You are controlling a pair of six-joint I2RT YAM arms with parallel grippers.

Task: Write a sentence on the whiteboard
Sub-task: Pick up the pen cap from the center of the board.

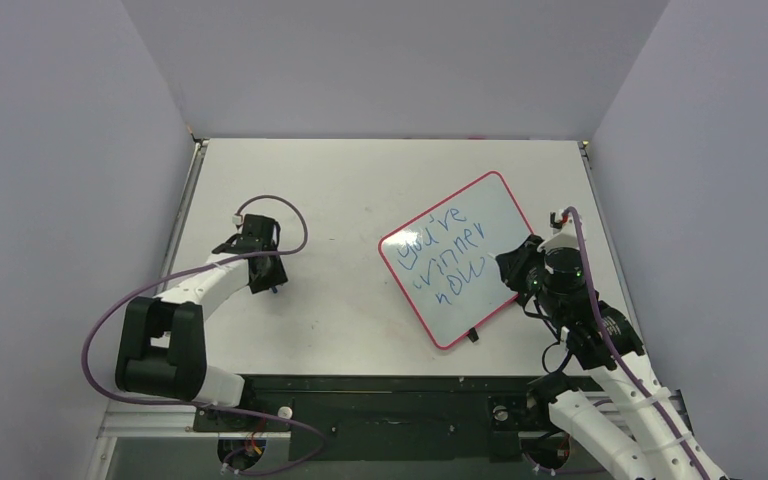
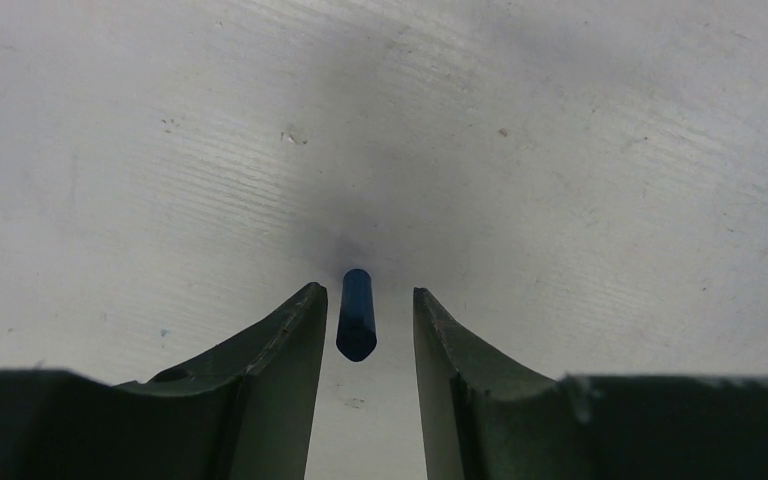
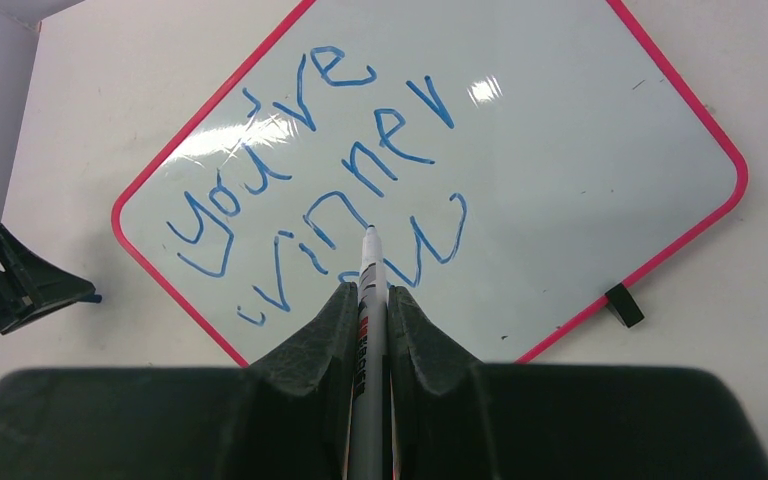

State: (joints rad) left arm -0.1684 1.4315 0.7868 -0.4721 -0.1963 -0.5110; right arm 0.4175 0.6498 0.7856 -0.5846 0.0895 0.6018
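A pink-framed whiteboard [image 1: 485, 215] lies right of centre on the table [image 1: 340, 200], its long axis and blue sentence [image 1: 447, 255] slanting toward the far right, while the right gripper [image 3: 370, 290] clamps a pen [image 3: 369, 262] above it and the left gripper [image 2: 365, 295] stands parted around a small blue cap [image 2: 357, 315].

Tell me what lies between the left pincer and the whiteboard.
Nothing lies there. In the top view, the table is bare from the left pincer across to the near edge of the whiteboard.
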